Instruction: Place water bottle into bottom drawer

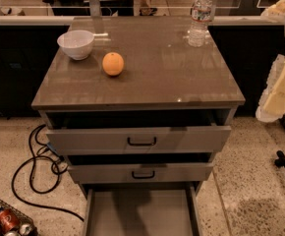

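The bottom drawer (pixel 140 213) is seen nearest, pulled out furthest at the lower centre of the frame. The gripper (pixel 282 90) is found at the right edge, a pale shape just off the cabinet top (pixel 157 77); it is parted wide. The water bottle (pixel 200 17) is stood upright at the top's far right corner, in the upper right, well apart from the gripper. Further left an orange (pixel 113 63) is laid, and beyond it a white bowl (pixel 76 44). A black cable (pixel 34 171) is trailed across the floor at lower left.
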`<state>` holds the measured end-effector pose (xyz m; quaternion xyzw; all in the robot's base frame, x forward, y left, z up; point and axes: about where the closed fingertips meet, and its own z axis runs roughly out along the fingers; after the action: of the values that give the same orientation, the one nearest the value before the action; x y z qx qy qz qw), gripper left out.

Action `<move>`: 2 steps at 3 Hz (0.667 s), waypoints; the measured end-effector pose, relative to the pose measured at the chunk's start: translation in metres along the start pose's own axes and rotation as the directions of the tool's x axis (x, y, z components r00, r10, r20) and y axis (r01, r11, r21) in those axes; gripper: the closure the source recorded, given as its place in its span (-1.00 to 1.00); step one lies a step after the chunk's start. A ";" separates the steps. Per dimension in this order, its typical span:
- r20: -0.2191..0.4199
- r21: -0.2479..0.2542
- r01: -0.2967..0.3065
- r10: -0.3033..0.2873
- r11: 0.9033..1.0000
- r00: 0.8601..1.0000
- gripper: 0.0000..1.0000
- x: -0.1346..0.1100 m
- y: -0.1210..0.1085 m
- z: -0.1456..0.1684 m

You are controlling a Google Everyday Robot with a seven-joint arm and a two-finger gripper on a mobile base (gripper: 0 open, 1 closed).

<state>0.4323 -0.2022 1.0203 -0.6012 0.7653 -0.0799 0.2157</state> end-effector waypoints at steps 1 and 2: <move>0.000 0.000 0.000 0.000 1.000 1.000 -1.00 0.000 0.000 0.000; 0.046 0.059 -0.032 0.030 0.998 0.999 -1.00 0.002 -0.020 0.003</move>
<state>0.4507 -0.2090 1.0245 -0.5842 0.7667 -0.0860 0.2519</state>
